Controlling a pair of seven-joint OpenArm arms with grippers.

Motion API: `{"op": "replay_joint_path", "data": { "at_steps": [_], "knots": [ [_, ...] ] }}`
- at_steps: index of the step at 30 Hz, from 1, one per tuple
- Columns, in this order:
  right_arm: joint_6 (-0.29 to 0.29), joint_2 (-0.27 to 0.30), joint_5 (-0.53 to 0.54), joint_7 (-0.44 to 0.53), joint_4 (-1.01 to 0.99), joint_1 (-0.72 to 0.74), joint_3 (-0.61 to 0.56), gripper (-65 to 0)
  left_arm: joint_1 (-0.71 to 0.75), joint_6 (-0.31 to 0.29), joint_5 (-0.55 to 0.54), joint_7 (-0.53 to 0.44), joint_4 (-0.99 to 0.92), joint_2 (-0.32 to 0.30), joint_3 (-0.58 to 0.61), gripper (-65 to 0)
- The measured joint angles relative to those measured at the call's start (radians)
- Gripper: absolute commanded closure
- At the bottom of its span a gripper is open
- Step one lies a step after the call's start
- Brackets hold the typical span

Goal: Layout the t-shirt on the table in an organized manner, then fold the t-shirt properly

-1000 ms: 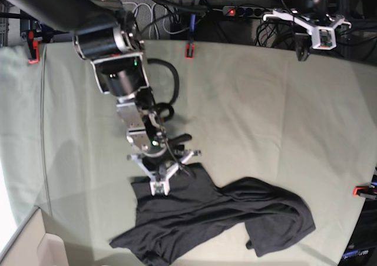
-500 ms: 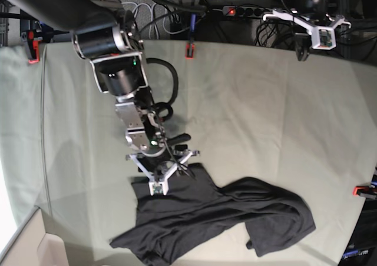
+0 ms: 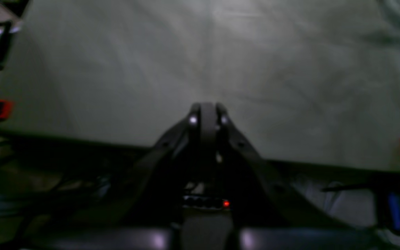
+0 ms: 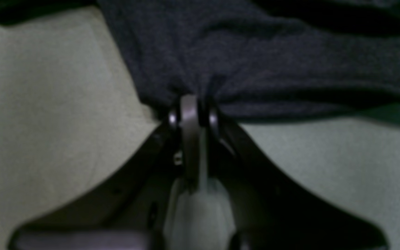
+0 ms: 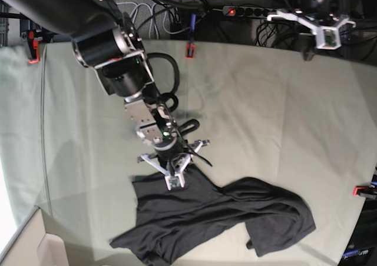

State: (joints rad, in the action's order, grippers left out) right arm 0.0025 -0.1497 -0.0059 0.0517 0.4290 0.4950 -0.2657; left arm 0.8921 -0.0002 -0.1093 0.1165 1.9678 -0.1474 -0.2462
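The dark charcoal t-shirt (image 5: 218,219) lies crumpled near the front of the table (image 5: 265,119), with a sleeve bunched at the right. My right gripper (image 5: 175,183) reaches down at the shirt's upper left edge. In the right wrist view the right gripper (image 4: 193,111) is shut, and the t-shirt (image 4: 255,52) fabric puckers between its fingertips. The left gripper (image 5: 321,33) hovers beyond the table's far right corner, away from the shirt. From the left wrist, the left gripper (image 3: 205,114) is shut on nothing, above the table (image 3: 221,52) edge.
Red clamps (image 5: 189,50) hold the cloth at the far edge, with others at the far left (image 5: 32,48) and the right edge (image 5: 360,190). A power strip (image 5: 247,11) and cables lie behind the table. A cardboard box (image 5: 29,242) sits at the front left corner.
My right gripper has shifted a little to the right along the shirt's upper edge and closed on the fabric. The left arm has barely moved.
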Motion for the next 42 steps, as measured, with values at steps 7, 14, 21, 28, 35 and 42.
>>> {"op": "replay_joint_path", "data": {
  "at_steps": [7, 14, 21, 28, 35, 42],
  "knots": [
    [0.000, 0.000, 0.000, -0.021, 0.003, 0.010, 0.000, 0.0, 0.003, 0.000, 0.000, 0.000, 0.000, 0.000, 0.000, -0.5],
    [-0.005, 0.002, 0.003, -0.220, 0.461, -0.209, -0.007, 0.0, 0.003, 0.000, -0.001, 0.000, -0.001, 0.001, -0.001, -0.5],
    [-0.002, 0.012, -0.001, -0.361, 0.861, -0.380, -0.009, 0.0, -0.011, 0.000, 0.000, 0.004, -0.001, 0.001, 0.000, -0.5],
    [-0.002, 0.140, 0.000, -0.404, 1.093, -0.604, 0.002, 0.0, -0.025, 0.000, -0.004, 0.003, 0.002, 0.000, 0.001, -0.5],
    [0.000, 0.233, 0.007, -0.392, 1.307, -0.828, 0.198, 0.0, -0.072, 0.000, -0.004, -0.001, 0.004, -0.001, 0.001, -0.5],
    [0.001, 0.231, 0.007, -0.396, 1.365, -0.901, 0.452, 0.0, -0.124, 0.000, -0.005, 0.003, 0.005, 0.001, 0.001, -17.5]
  ]
}}
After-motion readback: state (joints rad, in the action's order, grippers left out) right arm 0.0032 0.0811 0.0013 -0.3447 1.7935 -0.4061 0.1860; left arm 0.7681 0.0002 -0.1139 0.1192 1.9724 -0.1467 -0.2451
